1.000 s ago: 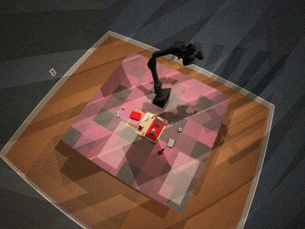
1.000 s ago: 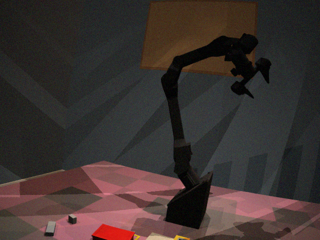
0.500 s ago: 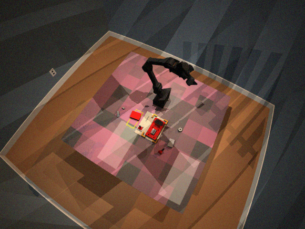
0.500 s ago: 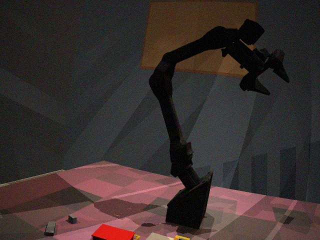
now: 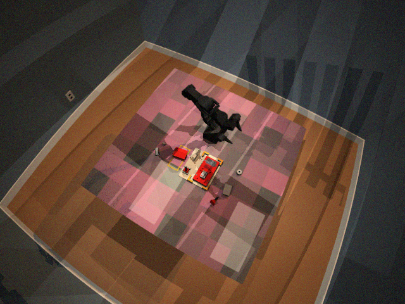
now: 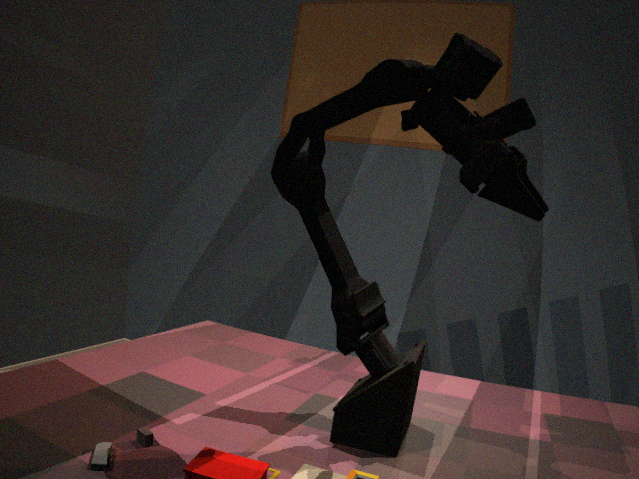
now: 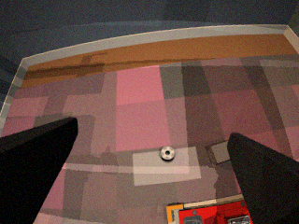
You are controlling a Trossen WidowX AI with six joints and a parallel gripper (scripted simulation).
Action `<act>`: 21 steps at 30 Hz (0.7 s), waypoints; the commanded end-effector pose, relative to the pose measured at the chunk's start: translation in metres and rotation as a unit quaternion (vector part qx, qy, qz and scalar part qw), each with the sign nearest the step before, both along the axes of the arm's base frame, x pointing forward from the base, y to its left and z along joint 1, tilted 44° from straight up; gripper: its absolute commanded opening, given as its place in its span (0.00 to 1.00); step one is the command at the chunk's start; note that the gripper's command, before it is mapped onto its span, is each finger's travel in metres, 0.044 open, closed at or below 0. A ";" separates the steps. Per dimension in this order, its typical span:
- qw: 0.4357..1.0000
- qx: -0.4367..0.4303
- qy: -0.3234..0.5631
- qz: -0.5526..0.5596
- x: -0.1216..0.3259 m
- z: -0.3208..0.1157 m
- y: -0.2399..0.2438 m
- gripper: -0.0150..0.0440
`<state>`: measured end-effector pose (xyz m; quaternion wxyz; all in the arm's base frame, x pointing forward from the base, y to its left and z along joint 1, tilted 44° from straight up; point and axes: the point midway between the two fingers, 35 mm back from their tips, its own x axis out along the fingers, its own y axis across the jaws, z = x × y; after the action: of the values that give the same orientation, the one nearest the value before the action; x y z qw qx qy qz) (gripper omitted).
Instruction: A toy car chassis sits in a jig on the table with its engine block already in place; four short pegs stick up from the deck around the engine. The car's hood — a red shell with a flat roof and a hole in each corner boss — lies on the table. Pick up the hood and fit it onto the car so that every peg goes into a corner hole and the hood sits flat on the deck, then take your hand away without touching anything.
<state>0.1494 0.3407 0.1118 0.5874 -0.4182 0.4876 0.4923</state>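
The red hood (image 5: 180, 153) (image 6: 227, 465) lies roof up on the table, partly over a yellow outline (image 5: 172, 168). The red car chassis (image 5: 209, 169) (image 7: 203, 214) sits in the cream jig (image 5: 192, 164) (image 7: 210, 203) with orange corners. A grey engine block (image 5: 204, 174) is on its deck. The pegs are too small to make out clearly. My gripper (image 5: 236, 136) (image 6: 543, 213) (image 7: 154, 133) is open and empty, high above the table, away from the hood and to the chassis's upper right in the top view. The hood is outside the wrist view.
A pale ring (image 5: 238, 171) (image 7: 167, 153), a grey block (image 5: 227, 189) (image 7: 221, 153) and a red piece (image 5: 213, 201) lie beyond the chassis. A grey bar (image 5: 157, 151) (image 6: 101, 456) and a small cube (image 5: 163, 144) (image 6: 145, 437) lie beyond the hood. A small red part (image 5: 186, 170) stands on the jig.
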 end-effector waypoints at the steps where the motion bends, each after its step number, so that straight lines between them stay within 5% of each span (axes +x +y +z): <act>1: 0.994 -0.013 -0.015 -0.103 0.033 -0.003 -0.027 1.00; 11: 0.888 -0.045 -0.073 -0.451 0.116 -0.013 -0.130 1.00; 21: 0.651 -0.054 -0.149 -0.742 0.154 -0.018 -0.256 1.00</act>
<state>0.2997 0.1132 0.0938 0.7978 -0.0577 0.5849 -0.1343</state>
